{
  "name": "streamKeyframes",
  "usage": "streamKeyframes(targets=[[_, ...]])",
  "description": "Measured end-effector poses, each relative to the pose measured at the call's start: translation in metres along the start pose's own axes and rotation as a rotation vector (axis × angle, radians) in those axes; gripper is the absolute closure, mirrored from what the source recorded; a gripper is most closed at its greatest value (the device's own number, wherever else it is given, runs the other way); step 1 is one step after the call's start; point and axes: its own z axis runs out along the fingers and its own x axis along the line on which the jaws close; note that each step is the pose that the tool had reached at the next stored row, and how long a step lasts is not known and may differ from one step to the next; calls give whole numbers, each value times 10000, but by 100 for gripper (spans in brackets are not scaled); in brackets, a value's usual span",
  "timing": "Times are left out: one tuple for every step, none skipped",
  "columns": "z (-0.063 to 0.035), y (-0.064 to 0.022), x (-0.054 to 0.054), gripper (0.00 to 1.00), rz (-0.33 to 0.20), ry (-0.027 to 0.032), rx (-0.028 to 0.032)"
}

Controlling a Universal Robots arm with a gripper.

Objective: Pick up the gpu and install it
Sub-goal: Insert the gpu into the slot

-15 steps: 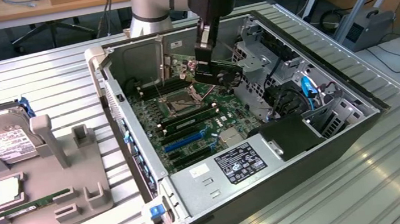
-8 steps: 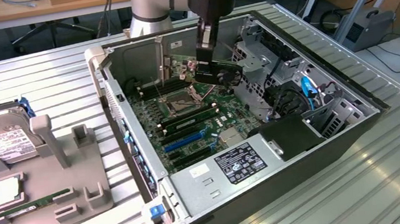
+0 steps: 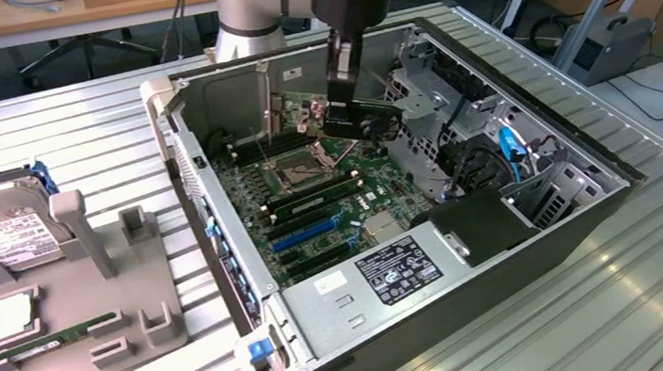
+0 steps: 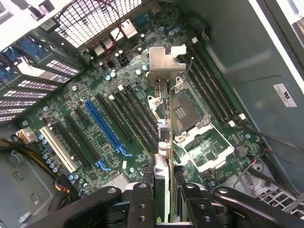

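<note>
Clamping the gpu (image 4: 164,66) edge-on over the motherboard (image 4: 137,45), tool (image 4: 167,184) closed on it, card faces hidden in the wrist view.

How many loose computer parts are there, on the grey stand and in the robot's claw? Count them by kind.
hard drive, standing in the grey stand: 1
square silver chip, on the stand: 1
green memory stick, on the stand: 1
gpu, clamped in the gripper inside the open case: 1
Total: 4
</note>
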Motion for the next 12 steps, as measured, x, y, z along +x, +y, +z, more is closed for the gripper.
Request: streamKeyframes(targets=[[0,0,0,73,-52,0,-1],[0,0,0,73,-90,0,-2],[0,0,0,73,-150,-1,-4],[0,0,0,73,-194,-1,-5],[0,0,0,73,-242,0,-6],[0,0,0,73,-285,-1,-7],[0,0,0,73,-334,-1,-8],[0,0,0,73,-381,-1,-9],[0,0,0,73,-435,-1,-11],[0,0,0,73,-476,-2,-11],[0,0,0,73,-519,-2,-12],[0,0,0,73,-566,-2,-13]])
